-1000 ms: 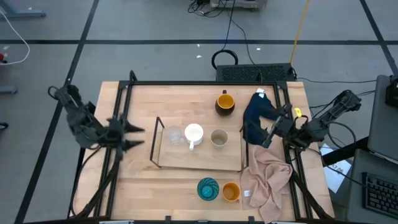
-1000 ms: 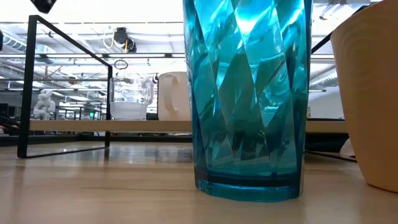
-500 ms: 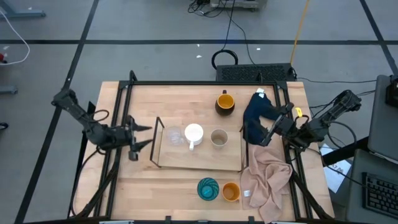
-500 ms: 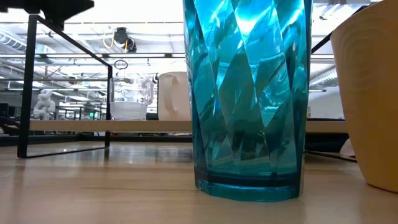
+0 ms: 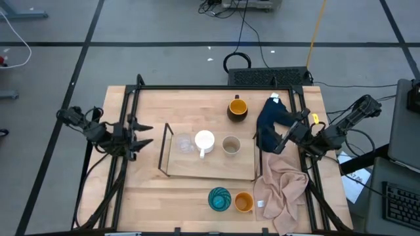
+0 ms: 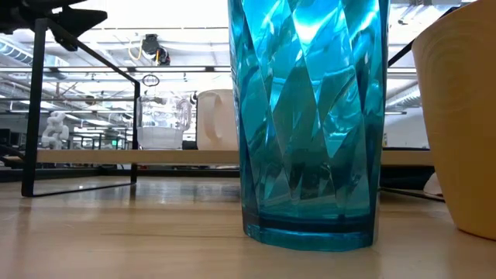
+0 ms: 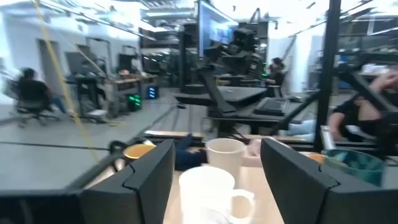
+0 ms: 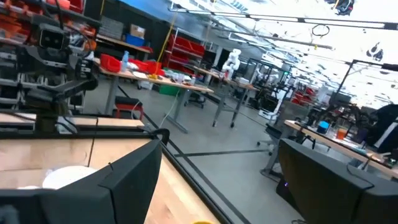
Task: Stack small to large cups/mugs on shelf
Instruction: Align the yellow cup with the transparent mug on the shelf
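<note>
The shelf [image 5: 210, 172] lies mid-table, with its wire frame upright at its left end [image 5: 163, 149]. On it stand the clear glass [image 5: 184, 142], the white handled mug [image 5: 205, 140] and the beige-grey cup [image 5: 231, 145]. The dark mug with yellow inside [image 5: 237, 107] stands on the table behind the shelf. The teal cup [image 5: 220, 198] and the orange cup [image 5: 243, 202] stand near the front edge. My left gripper [image 5: 143, 136] is open and empty, left of the shelf and facing the white mug [image 7: 208, 186]. My right gripper [image 5: 287, 136] is open and empty at the right edge.
A dark blue cloth [image 5: 268, 124] lies under my right gripper, and a pink cloth [image 5: 282, 189] lies at the front right. A black frame [image 5: 216, 87] runs around the table. In the low view the teal cup [image 6: 310, 116] fills the front. People show in the room beyond.
My left gripper has come down lower and a little toward the table's far edge while its arm folded lower. It stays open beside the shelf's left end. My right arm has kept still.
</note>
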